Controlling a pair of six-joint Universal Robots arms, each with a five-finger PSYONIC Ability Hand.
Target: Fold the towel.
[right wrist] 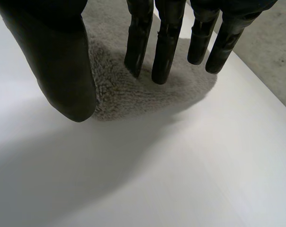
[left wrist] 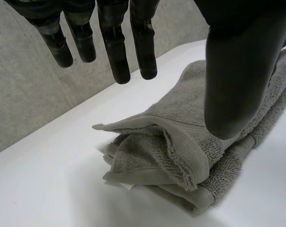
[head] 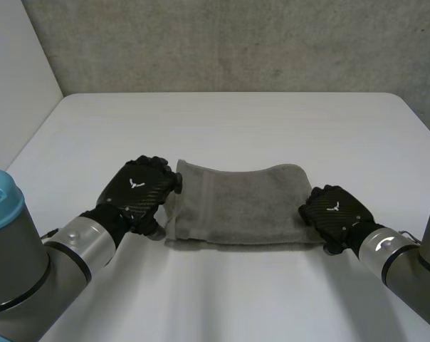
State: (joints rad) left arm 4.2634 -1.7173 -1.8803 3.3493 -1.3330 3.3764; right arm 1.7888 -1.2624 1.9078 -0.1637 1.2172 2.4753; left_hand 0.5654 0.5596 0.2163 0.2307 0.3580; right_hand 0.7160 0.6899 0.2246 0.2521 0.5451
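Observation:
A grey towel [head: 236, 203] lies folded in a long band on the white table [head: 222, 121], with several layers stacked at its left end [left wrist: 181, 156]. My left hand [head: 140, 187] hovers at that left end, open, its fingers [left wrist: 117, 47] straight and clear of the cloth and its thumb over the top layer. My right hand [head: 332, 210] is at the towel's rounded right end [right wrist: 129, 99]. It is open too, with straight fingers [right wrist: 164, 47] over the fold and the thumb beside it. Neither hand holds the cloth.
A grey concrete wall [head: 236, 43] rises behind the table's far edge. Bare white tabletop lies in front of the towel [head: 236, 292] and beyond it.

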